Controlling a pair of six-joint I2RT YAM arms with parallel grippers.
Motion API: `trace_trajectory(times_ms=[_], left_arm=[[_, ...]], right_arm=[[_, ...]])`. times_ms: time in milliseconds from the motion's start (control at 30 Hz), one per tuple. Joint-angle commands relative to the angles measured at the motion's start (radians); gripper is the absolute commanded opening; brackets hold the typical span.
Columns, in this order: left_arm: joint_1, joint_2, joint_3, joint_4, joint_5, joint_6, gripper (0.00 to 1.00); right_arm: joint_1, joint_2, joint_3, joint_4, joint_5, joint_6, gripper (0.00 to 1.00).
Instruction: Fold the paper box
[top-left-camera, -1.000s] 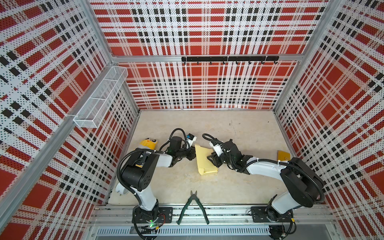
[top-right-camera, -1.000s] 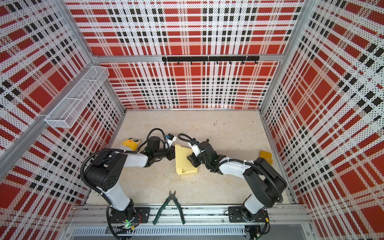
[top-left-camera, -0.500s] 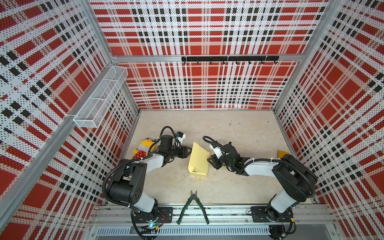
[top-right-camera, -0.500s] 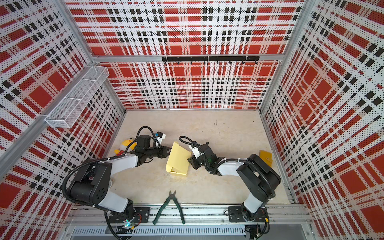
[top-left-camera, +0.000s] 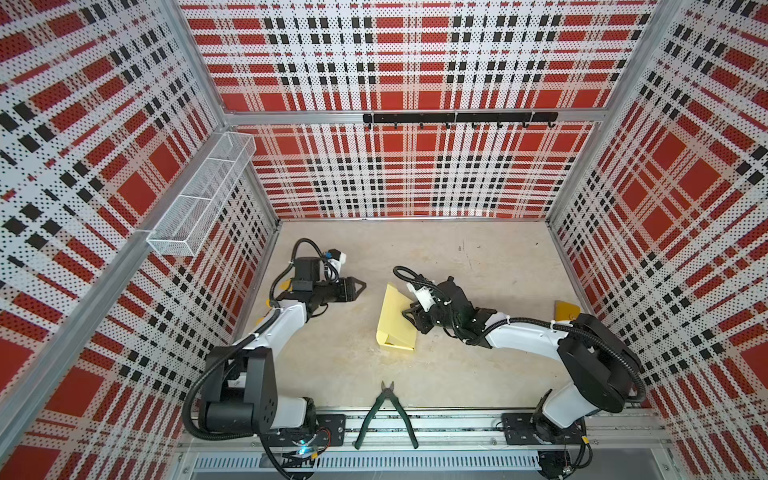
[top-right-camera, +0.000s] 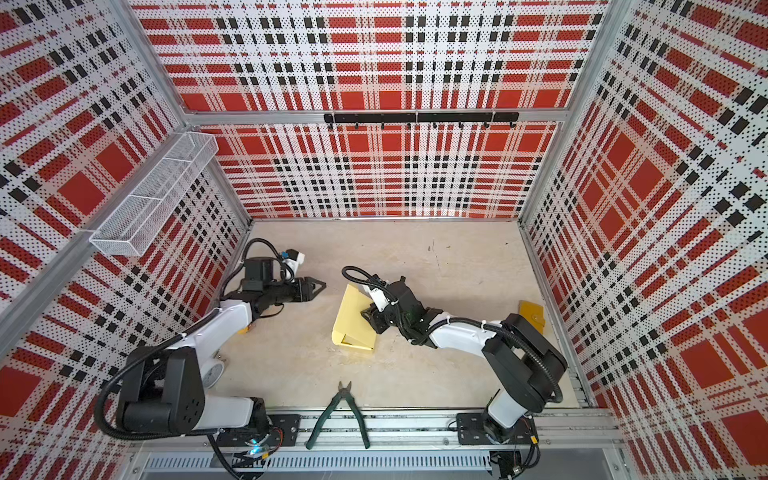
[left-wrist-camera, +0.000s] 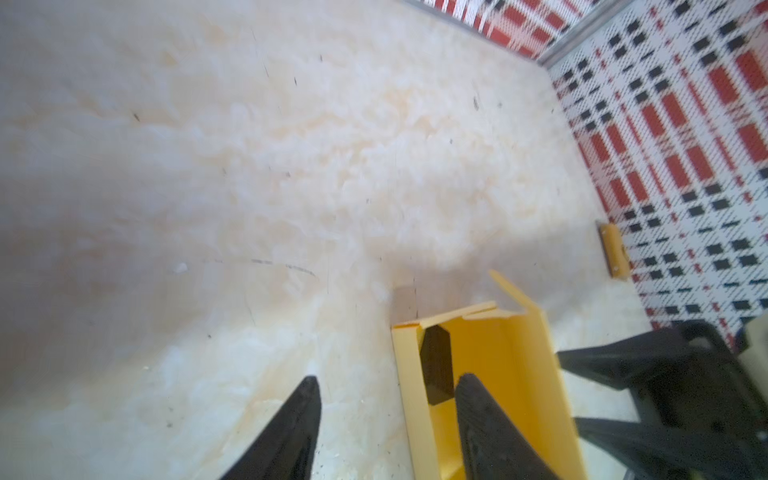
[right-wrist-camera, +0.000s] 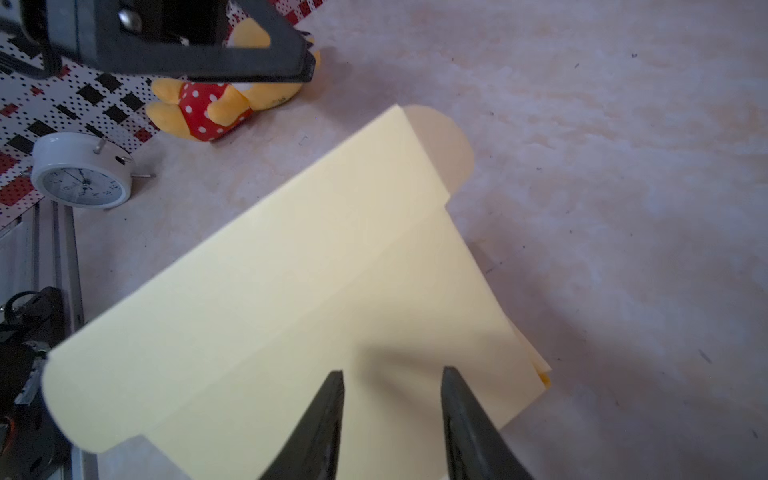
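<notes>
Plaid perforated walls box in a beige tabletop (top-left-camera: 478, 374). Nearest, green pliers (top-left-camera: 386, 397) lie at the front rail, well apart from the work.

Mid-tabletop sits the paper box (top-left-camera: 390, 316), half formed: one long panel tilts up, the near end gapes open, and a rounded flap sticks out at the far end.

The right tool (right-wrist-camera: 392, 372) has its jaws apart, tips on the big panel, nothing seen between them; it looks like pinning, not pinching. The left tool (top-left-camera: 360, 286) is jaws apart, empty, near the box's left side, not touching.

Step, as I judge it: closing the walls and tucking flaps, roughly midway. To do it well, keep the right tool pressing so the box can't skate, bring the left in low and push along the crease. Thin card, so it will buckle if squeezed.

The left wall side is tight: a clock (right-wrist-camera: 81, 172) and a plush toy (right-wrist-camera: 203, 106) sit behind the left arm. An orange flat piece (top-left-camera: 566, 310) hugs the right wall. Behind the box the tabletop lies bare to the back wall.
</notes>
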Motion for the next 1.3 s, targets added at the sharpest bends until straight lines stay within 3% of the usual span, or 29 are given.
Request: trace_trajectory(times_ms=[0, 167, 300, 400, 567, 867, 1267], left_arm=[[-0.011, -0.038, 0.053, -0.240, 0.132, 0.070, 0.64], [-0.097, -0.040, 0.050, -0.287, 0.155, 0.163, 0.70], [-0.181, -0.008, 0.074, -0.398, 0.022, 0.318, 0.71], [-0.184, 0.010, 0.052, -0.382, -0.057, 0.311, 0.69], [-0.190, 0.027, 0.013, -0.334, -0.086, 0.280, 0.63], [-0.195, 0.082, -0.004, -0.288, -0.215, 0.264, 0.44], [-0.231, 0.155, 0.036, -0.308, -0.268, 0.251, 0.49]], right_arm=[[0.025, 0.009, 0.063, -0.041, 0.007, -0.047, 0.41], [0.030, 0.062, 0.086, -0.034, 0.001, -0.053, 0.40], [0.033, 0.091, 0.099, -0.029, -0.004, -0.051, 0.40], [0.034, 0.105, 0.102, -0.027, 0.003, -0.060, 0.40], [0.034, 0.132, 0.100, -0.019, 0.001, -0.057, 0.40], [0.036, 0.070, 0.129, -0.074, -0.004, -0.071, 0.40], [0.062, 0.195, 0.231, -0.030, -0.044, -0.032, 0.33]])
